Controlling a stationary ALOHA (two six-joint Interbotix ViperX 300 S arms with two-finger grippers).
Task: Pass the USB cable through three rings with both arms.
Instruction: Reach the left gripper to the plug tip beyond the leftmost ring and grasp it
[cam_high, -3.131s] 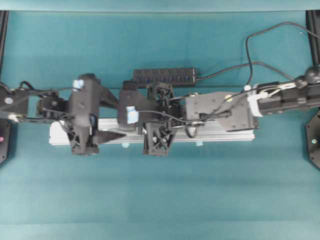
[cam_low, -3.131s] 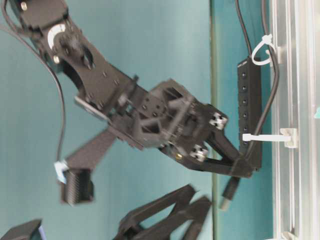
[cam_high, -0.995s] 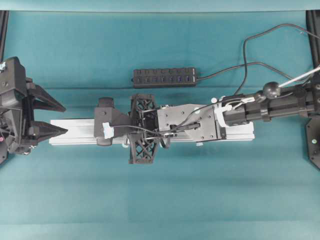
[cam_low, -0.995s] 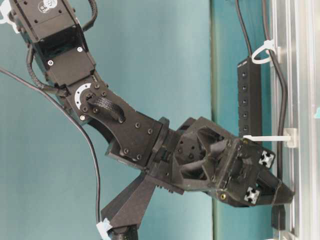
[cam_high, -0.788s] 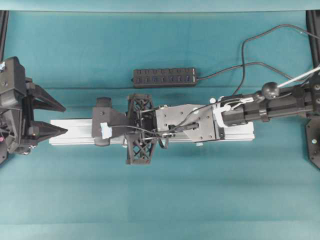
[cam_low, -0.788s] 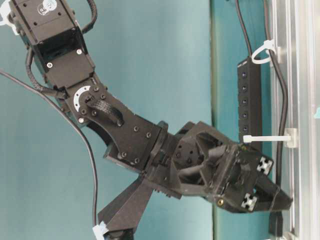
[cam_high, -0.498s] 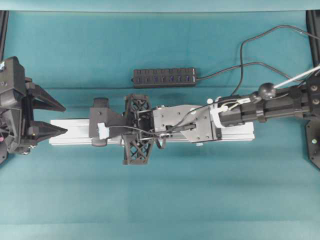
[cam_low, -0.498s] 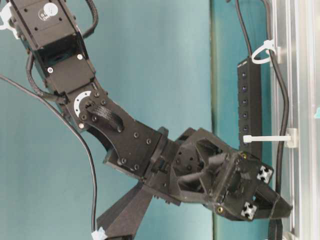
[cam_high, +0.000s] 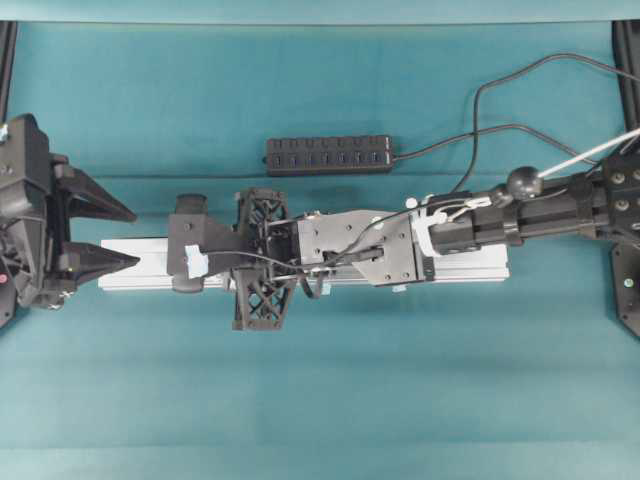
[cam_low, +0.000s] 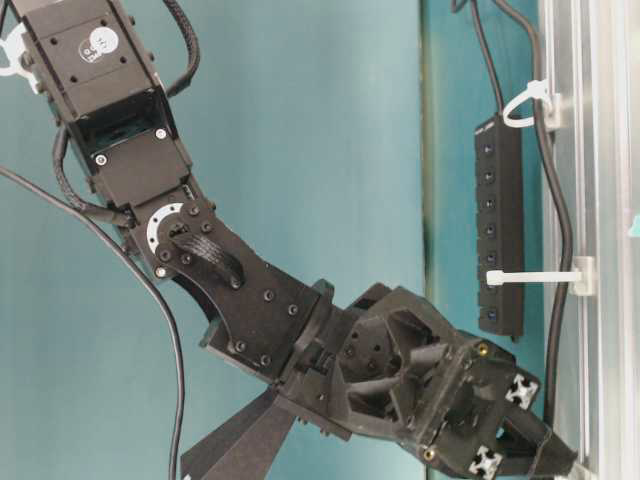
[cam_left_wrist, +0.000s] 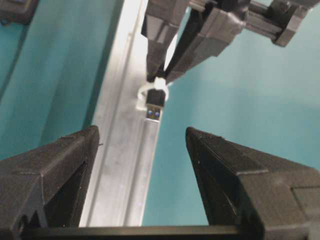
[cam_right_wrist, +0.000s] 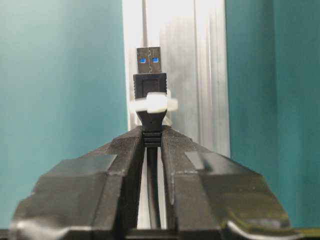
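Looking from overhead: my right pincer (cam_high: 190, 262) lies along the aluminium rail (cam_high: 470, 266), my left pincer (cam_high: 105, 232) spread wide off its end; a black hub (cam_high: 329, 153) sits behind on the counter (cam_high: 320, 390).

Table-level: USB cable (cam_low: 556, 215) runs through two rings (cam_low: 525, 105).

Left wrist: plug pokes through a third ring (cam_left_wrist: 156, 89).

Right wrist: my fingers (cam_right_wrist: 125, 155) pinch the plug's base, ring just ahead of them.

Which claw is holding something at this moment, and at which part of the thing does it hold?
The right claw holds the USB cable at the ribbed neck just behind the plug, whose body sits in a white ring. The left claw is open and holds nothing.
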